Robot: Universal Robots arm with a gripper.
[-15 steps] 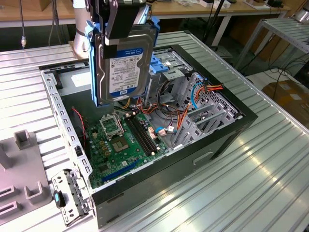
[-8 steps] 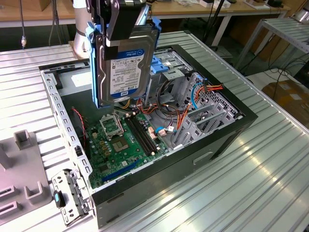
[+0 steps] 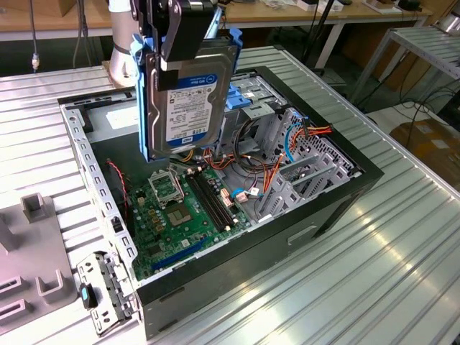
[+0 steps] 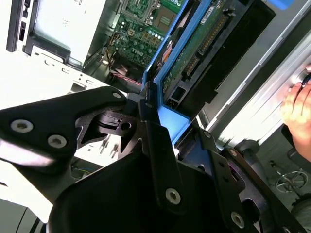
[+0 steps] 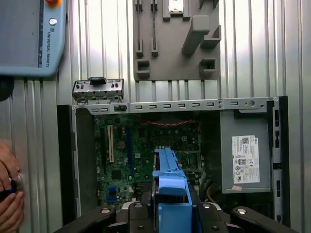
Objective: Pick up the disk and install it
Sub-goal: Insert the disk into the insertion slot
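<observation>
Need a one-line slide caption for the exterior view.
Gripper holds the blue-railed disk upright above the open computer case, over its motherboard.

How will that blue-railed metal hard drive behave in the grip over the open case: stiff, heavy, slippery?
The blue-railed metal hard drive looks rigid: it hangs upright from the gripper without sagging. Its metal body is probably heavy for its size. Gripped at one end, on smooth metal, it might slip or swing.

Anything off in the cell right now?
The tool holds the disk on edge over the open computer case; nothing askew there. Odd: a person's hand is on the table beside the case, and a metal bracket lies outside its corner.
</observation>
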